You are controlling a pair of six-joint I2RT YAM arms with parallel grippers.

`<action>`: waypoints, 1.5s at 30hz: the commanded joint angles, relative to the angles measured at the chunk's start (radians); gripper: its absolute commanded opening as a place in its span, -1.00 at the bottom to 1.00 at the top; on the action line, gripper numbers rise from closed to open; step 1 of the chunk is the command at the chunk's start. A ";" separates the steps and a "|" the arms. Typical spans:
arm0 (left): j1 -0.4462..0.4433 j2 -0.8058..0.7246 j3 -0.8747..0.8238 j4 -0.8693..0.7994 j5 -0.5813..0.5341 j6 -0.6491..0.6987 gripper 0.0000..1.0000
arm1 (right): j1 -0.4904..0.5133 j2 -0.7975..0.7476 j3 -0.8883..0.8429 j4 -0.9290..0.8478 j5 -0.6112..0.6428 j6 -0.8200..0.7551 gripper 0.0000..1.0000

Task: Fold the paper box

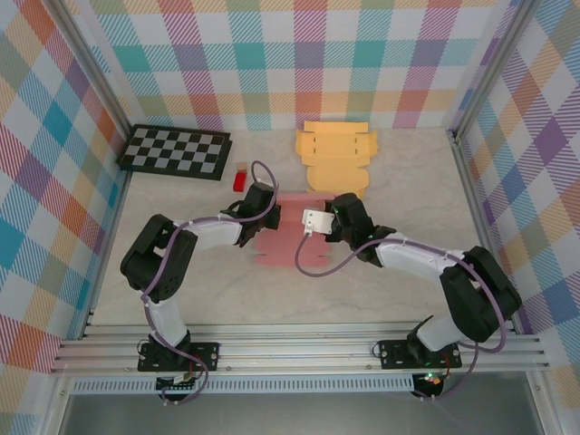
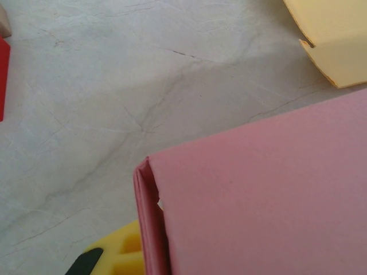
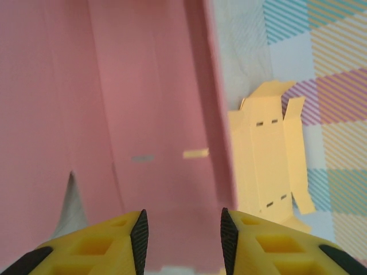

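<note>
The right pincer (image 3: 183, 229) stands partly open with nothing between its fingers. The pink paper box (image 3: 114, 103) spreads just beyond its tips, across the left and centre of the frame. The left pincer (image 1: 268, 222) is clamped shut on the box's folded left edge. In the top view the box lies mid-frame on the desk (image 1: 408, 181), between both pincers.

Pink box (image 1: 276, 249), orange sheet (image 1: 335, 149)

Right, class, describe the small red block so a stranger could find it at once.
Find the black-and-white checkerboard in the far left corner of the table. Just off its right edge lies the small red block. It is far smaller and deeper red than the pink paper box or yellow cut-out.
</note>
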 commanded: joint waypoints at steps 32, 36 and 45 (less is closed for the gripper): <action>0.050 -0.063 -0.048 0.099 0.153 0.082 -0.45 | -0.015 0.144 0.035 0.092 0.066 -0.131 -1.00; 0.050 -0.087 -0.098 0.192 0.129 0.029 -0.45 | -0.009 0.128 0.029 0.081 0.065 -0.118 -1.00; 0.050 -0.092 -0.132 0.295 0.239 0.008 -0.35 | -0.004 0.127 0.028 0.060 0.074 -0.100 -1.00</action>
